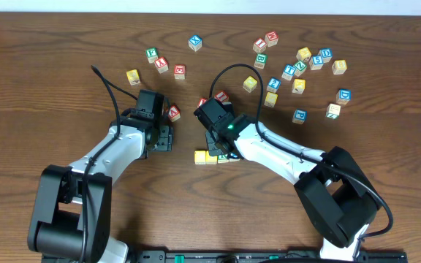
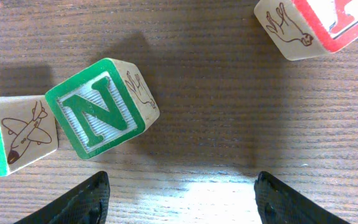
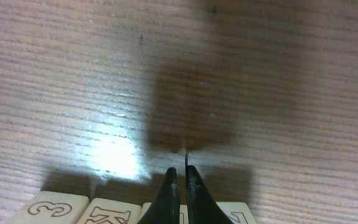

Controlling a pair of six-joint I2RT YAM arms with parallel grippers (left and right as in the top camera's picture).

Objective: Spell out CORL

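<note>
A row of cubes lies at the table's front middle. From above it shows two yellow-faced cubes (image 1: 200,157) (image 1: 212,157) and a green-lettered cube (image 1: 225,155) partly under my right arm. A cube with a blue L shows from above. My right gripper (image 1: 221,148) is right over this row. In the right wrist view the fingers (image 3: 180,173) are shut with nothing between them. The row (image 3: 114,213) runs along the bottom edge, its side faces engraved. My left gripper (image 1: 161,137) is open and empty (image 2: 182,193), facing a green N cube (image 2: 101,109).
A plane-picture cube (image 2: 17,134) sits left of the N cube, and a red-lettered cube (image 2: 316,25) (image 1: 172,112) to the right. Several loose cubes are scattered at the back right (image 1: 305,66) and back left (image 1: 159,64). Two red cubes sit behind my right wrist.
</note>
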